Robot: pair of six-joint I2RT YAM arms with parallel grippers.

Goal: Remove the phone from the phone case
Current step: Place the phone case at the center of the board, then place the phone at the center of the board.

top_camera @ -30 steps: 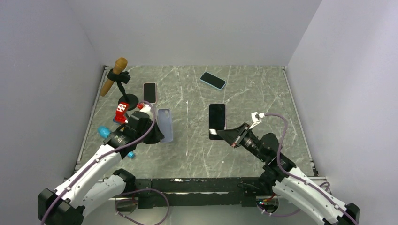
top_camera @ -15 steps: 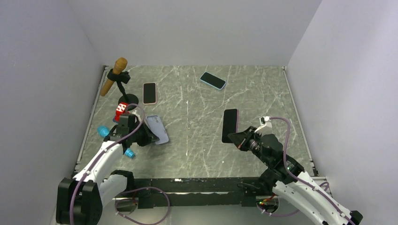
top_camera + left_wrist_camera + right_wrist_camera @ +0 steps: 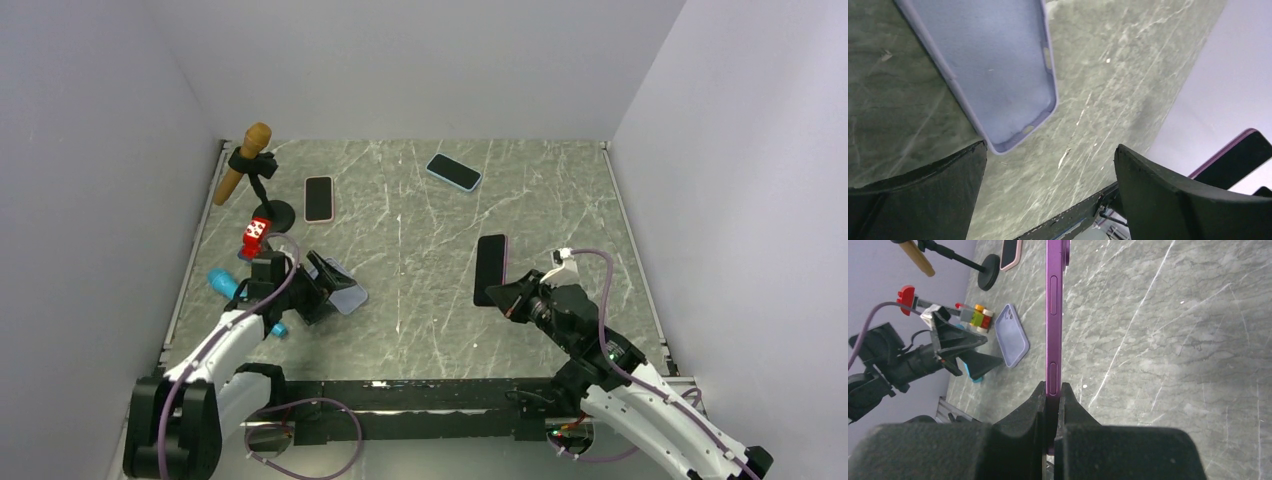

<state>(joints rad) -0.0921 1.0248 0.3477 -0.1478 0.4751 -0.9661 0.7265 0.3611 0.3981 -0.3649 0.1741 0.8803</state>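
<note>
The right gripper (image 3: 1053, 390) is clenched on the lower end of the purple phone (image 3: 1054, 315), holding it screen up above the marble bench (image 3: 420, 200), right of centre. The empty lavender phone case (image 3: 993, 65) lies at lower left, just ahead of the left gripper (image 3: 1048, 152), whose jaws are spread wide.

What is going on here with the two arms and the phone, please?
The right gripper has its jaws shut on one end of the purple phone and holds it screen up, well apart from the case. The case lies empty and flat on the table, just in front of the left gripper, whose jaws stand open. The phone is out of its case.
</note>
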